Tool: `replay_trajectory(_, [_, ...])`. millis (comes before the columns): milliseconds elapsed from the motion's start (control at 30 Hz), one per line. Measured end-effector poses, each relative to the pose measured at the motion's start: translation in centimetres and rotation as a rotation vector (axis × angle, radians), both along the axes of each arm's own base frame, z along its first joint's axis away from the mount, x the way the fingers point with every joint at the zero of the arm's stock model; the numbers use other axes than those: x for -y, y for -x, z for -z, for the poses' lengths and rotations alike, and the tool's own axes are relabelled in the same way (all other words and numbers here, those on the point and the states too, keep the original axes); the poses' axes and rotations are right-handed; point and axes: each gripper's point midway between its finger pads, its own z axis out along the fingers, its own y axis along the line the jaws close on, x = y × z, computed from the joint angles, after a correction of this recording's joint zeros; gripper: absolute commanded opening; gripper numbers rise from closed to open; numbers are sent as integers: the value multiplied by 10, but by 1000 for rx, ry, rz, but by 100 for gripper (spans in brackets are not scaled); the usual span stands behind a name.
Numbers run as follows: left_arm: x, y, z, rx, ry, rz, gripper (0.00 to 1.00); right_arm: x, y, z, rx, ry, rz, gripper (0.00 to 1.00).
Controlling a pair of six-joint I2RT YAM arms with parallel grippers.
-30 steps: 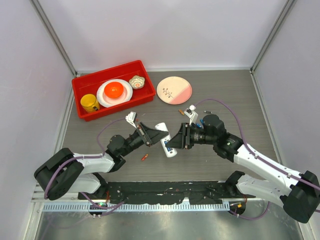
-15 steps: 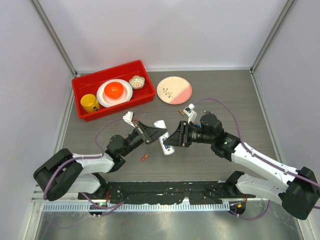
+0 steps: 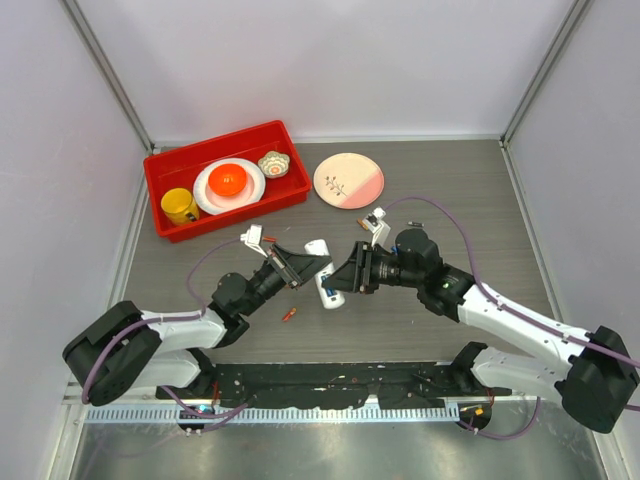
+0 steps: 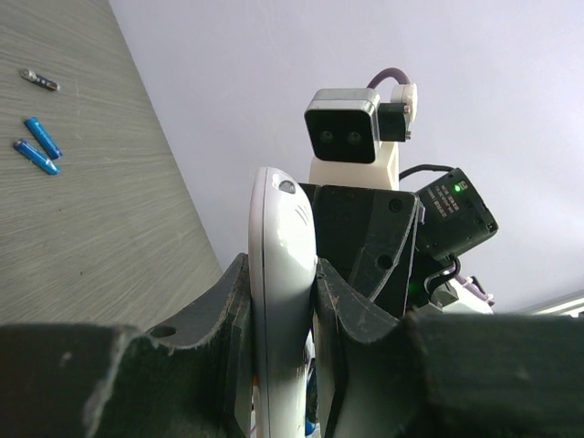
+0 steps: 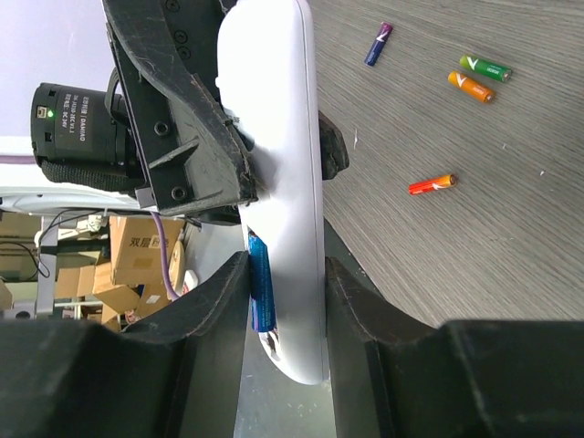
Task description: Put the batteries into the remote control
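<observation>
The white remote control (image 3: pixel 323 273) is held off the table between both arms. My left gripper (image 3: pixel 310 262) is shut on its one end, and the remote (image 4: pixel 281 274) stands edge-on between the left fingers. My right gripper (image 3: pixel 341 283) is shut on the other end (image 5: pixel 290 164). A blue battery (image 5: pixel 260 283) lies in the open bay, against one right finger. Loose batteries lie on the table: an orange-red one (image 5: pixel 432 184), an orange one (image 5: pixel 470 87), a green one (image 5: pixel 484 67), a dark blue one (image 5: pixel 378 44), and two blue ones (image 4: pixel 38 146).
A red bin (image 3: pixel 160 170) at the back left holds a yellow cup (image 3: pixel 180 206), a white plate with an orange bowl (image 3: pixel 230 183) and a small bowl (image 3: pixel 273 163). A pink plate (image 3: pixel 348 180) lies beside it. An orange-red battery (image 3: pixel 289 315) lies near the left arm.
Both grippers have moved a little to the left and away from the bases, carrying the remote with them. Both grips are unchanged.
</observation>
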Motion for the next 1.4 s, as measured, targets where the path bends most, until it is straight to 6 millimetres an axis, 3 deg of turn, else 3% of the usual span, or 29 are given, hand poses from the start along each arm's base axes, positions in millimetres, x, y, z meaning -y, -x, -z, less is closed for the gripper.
replay_trajectory(200, [-1,-3,2,0,-5,-24,0,-3,-2,2,-11,-2,8,24])
replay_trajectory(367, [-3,-4,6,-4,-14,-44,0,-5,-3,5,-24,1,11,34])
replay_trajectory(867, [-4,-7,7,-6,-15,-85,0,-12,-3,7,-74,-11,23,38])
replay_trajectory(1067, [-5,-9,8,1,-22,-107,0,-16,-5,8,-90,-21,25,46])
replay_trajectory(1400, [2,1,8,25,-38,-75,0,-18,1,9,-86,-1,-34,53])
